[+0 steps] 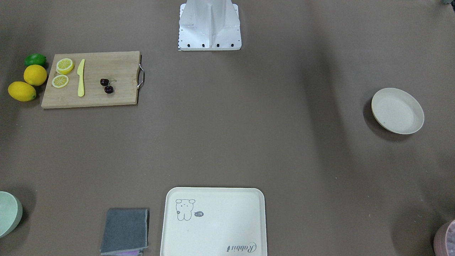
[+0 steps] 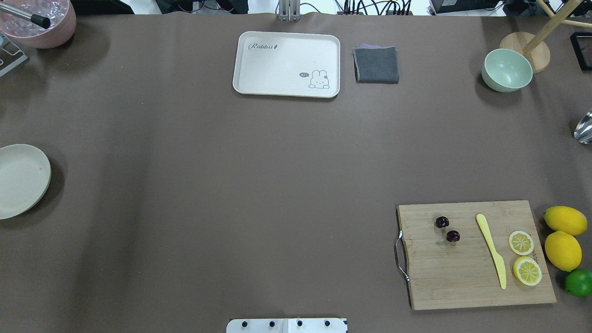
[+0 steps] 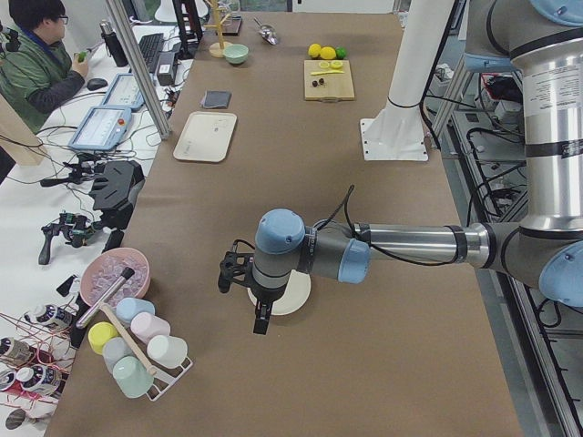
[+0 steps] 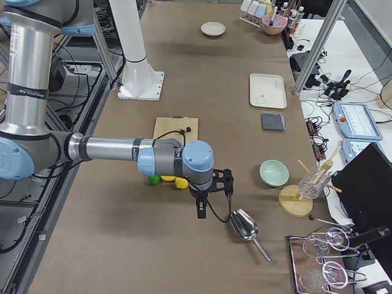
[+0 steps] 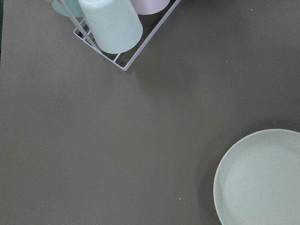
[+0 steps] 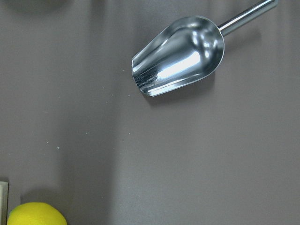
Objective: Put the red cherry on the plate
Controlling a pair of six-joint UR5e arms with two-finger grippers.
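Note:
The red cherry [image 1: 106, 85] [image 2: 447, 229], a joined dark pair, lies on a wooden cutting board [image 1: 117, 67] on the robot's right side. The cream plate [image 1: 397, 111] [image 2: 21, 179] [image 5: 262, 180] rests empty on the robot's far left. My left gripper [image 3: 260, 320] hangs just beside the plate [image 3: 296, 296], seen only in the exterior left view, so I cannot tell its state. My right gripper [image 4: 201, 209] hovers beyond the lemons near a metal scoop, far from the cherry [image 4: 188, 129]; I cannot tell its state either.
On the board lie a yellow knife [image 2: 491, 251] and lemon slices [image 2: 521, 242]; lemons [image 2: 564, 221] and a lime [image 2: 579, 282] sit beside it. A rabbit tray [image 2: 286, 64], grey cloth [image 2: 376, 64], green bowl [image 2: 507, 70], metal scoop [image 6: 180, 55], cup rack [image 5: 112, 23] and pink bowl [image 2: 44, 21] ring the table.

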